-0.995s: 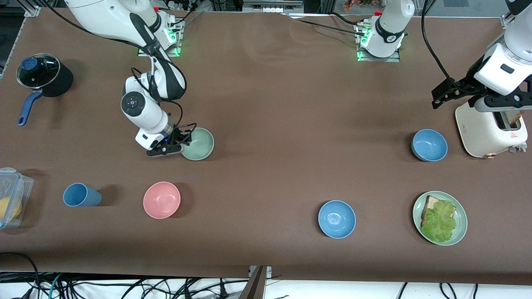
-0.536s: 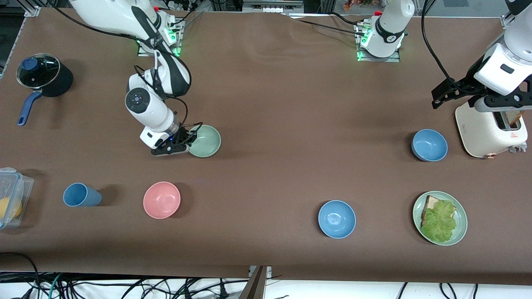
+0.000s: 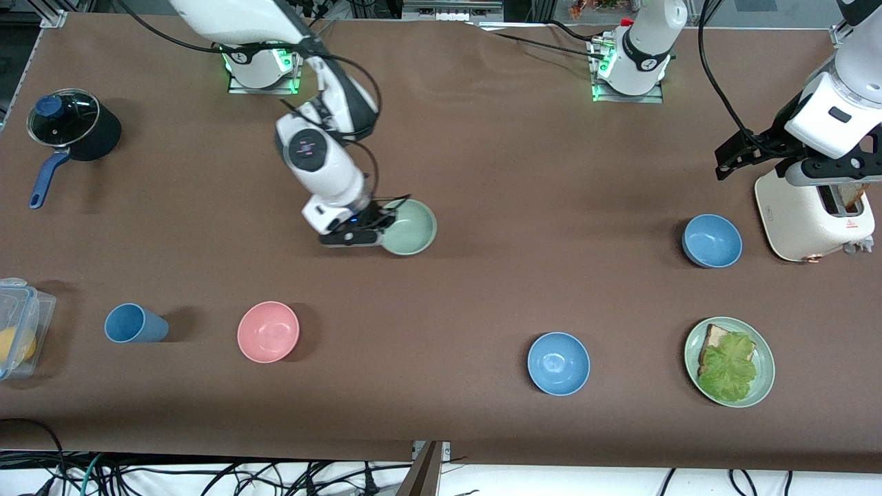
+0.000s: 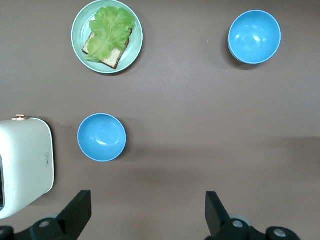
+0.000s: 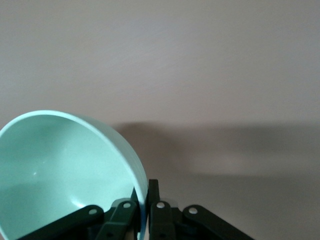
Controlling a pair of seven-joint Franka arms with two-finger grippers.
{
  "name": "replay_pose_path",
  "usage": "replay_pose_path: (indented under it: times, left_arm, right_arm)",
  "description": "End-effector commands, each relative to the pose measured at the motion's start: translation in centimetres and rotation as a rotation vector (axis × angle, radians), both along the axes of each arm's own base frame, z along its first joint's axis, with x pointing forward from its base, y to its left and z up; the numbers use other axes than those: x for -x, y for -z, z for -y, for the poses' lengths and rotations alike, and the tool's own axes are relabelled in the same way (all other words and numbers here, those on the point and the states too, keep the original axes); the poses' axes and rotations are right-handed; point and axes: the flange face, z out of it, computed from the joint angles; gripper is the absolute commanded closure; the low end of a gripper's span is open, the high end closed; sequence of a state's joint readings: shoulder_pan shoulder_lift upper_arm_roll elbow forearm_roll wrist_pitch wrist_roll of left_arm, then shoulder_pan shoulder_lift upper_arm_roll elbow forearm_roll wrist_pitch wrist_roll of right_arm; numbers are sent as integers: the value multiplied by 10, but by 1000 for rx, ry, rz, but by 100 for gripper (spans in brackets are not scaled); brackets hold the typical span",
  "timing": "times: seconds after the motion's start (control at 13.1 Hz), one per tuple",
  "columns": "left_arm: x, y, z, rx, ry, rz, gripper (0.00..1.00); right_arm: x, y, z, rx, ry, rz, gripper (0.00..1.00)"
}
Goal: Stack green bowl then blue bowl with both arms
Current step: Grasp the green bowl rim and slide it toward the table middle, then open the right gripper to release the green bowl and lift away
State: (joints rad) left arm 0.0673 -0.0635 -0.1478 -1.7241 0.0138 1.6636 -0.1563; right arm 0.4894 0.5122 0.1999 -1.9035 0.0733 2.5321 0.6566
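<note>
My right gripper (image 3: 383, 224) is shut on the rim of the pale green bowl (image 3: 411, 227) and holds it above the middle of the table; in the right wrist view the fingers (image 5: 155, 192) pinch the green bowl's (image 5: 55, 170) rim. One blue bowl (image 3: 712, 240) sits beside the toaster, also in the left wrist view (image 4: 102, 137). A second blue bowl (image 3: 559, 364) sits nearer the front camera, also in the left wrist view (image 4: 254, 36). My left gripper (image 4: 148, 212) is open and empty, waiting high over the toaster end.
A white toaster (image 3: 813, 213) stands at the left arm's end. A green plate with bread and lettuce (image 3: 730, 362) lies near it. A pink bowl (image 3: 268, 331), a blue cup (image 3: 134, 324), a plastic box (image 3: 17, 324) and a black pot (image 3: 72, 127) are toward the right arm's end.
My right gripper has carried the green bowl from near the pink bowl's side toward the middle of the table. The left arm has not moved.
</note>
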Motion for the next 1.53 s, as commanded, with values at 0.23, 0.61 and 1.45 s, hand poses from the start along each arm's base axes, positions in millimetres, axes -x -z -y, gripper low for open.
replay_pose_path:
  times: [0.23,0.61,1.45]
  left_arm:
    - [2,-3,1,19,11,-8,0]
    - [2,-3,1,19,11,-8,0]
    - [-4,11,1,19,26,-35,0]
  right_arm:
    - [6,21,-60,-40,64,11,96]
    - [-4,28,-54,-44,58,40,0]
    - [-91,-188,104,164,62,68,0]
